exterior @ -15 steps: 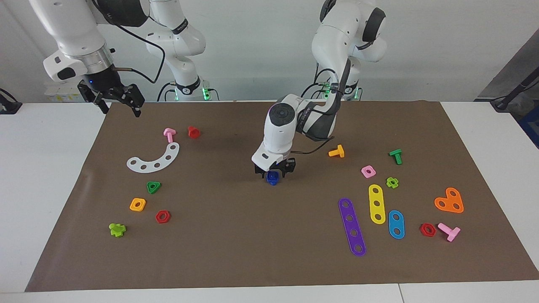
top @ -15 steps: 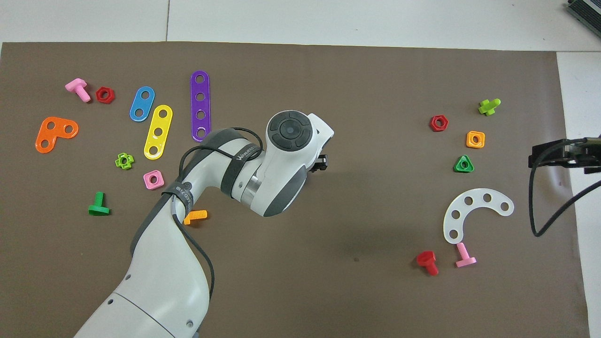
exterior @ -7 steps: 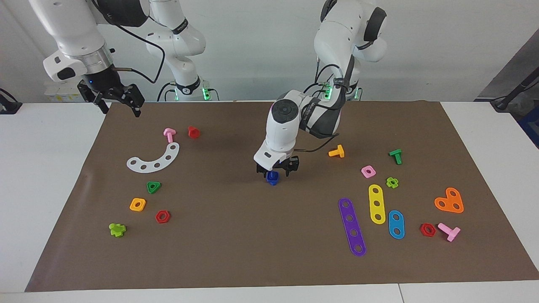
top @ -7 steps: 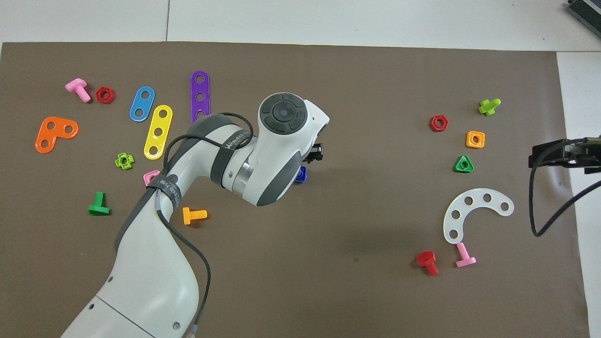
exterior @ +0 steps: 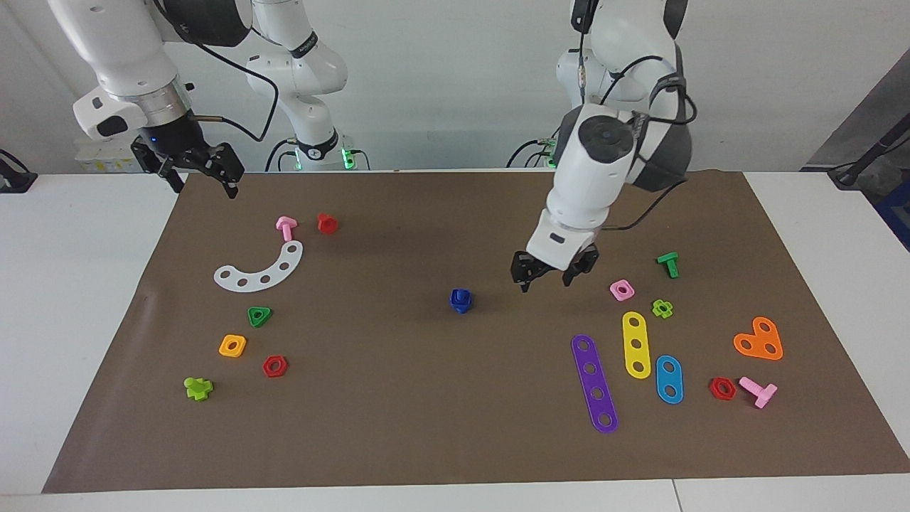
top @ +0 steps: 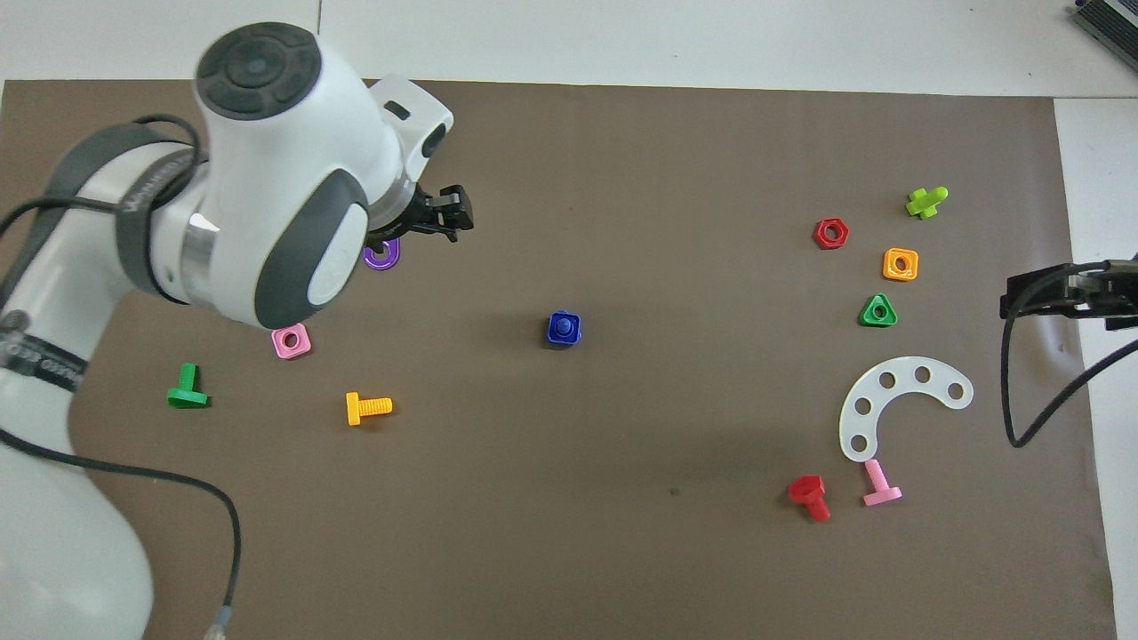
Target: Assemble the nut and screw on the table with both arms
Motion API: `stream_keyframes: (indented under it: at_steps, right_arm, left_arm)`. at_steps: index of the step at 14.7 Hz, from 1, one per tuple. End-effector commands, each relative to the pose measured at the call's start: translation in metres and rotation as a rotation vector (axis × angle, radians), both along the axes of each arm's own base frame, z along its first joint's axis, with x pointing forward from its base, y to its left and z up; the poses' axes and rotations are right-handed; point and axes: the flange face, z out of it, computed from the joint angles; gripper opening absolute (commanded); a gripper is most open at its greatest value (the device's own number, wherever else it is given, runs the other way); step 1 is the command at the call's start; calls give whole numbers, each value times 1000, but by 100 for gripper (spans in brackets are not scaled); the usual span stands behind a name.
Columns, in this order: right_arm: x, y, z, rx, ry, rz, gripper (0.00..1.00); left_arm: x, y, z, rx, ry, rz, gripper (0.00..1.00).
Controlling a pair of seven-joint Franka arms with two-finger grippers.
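The dark blue square nut (exterior: 461, 306) and the dark blue screw (exterior: 461, 294) stand together as one piece in the middle of the brown mat (exterior: 398, 398). In the overhead view the screw's round shaft end (top: 563, 327) shows in the middle of the nut (top: 553, 339). My left gripper (exterior: 551, 275) is open and empty, raised over the mat beside the blue piece, toward the left arm's end; it also shows in the overhead view (top: 437, 216). My right gripper (exterior: 204, 182) waits open and empty over the mat's edge at the right arm's end.
A pink square nut (exterior: 621, 289), a green screw (exterior: 668, 263), a purple strip (exterior: 594, 382) and a yellow strip (exterior: 636, 343) lie at the left arm's end. A white curved strip (exterior: 260, 269), a green triangular nut (exterior: 259, 316) and an orange-yellow square nut (exterior: 232, 345) lie at the right arm's end.
My left gripper has let go of the blue piece, risen and drawn back toward the left arm's end. The blue piece stays on the mat. The right arm has not moved.
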Motion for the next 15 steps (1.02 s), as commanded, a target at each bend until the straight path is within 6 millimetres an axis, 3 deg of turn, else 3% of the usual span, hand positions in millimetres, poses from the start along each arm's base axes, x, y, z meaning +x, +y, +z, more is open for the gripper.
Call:
stream_keyframes:
  at_steps: [1, 3, 5, 6, 10, 15]
  right_arm:
    - [0, 1, 2, 5, 9, 32, 100]
    - [2, 8, 6, 5, 1, 35, 100]
    - [1, 9, 5, 13, 5, 36, 100]
    - [1, 10, 5, 24, 3, 31, 100]
    - [1, 10, 5, 27, 8, 20, 100]
    - [-1, 14, 5, 52, 18, 20, 100]
  left_arm:
    - [-13, 73, 33, 15, 51, -26, 90]
    - [-16, 126, 56, 11, 57, -59, 100]
    - [-25, 173, 74, 7, 61, -49, 100]
    - [-34, 186, 83, 7, 64, -31, 100]
    - [-49, 208, 101, 29, 47, -2, 100]
    - [-83, 223, 102, 65, 114, -63, 100]
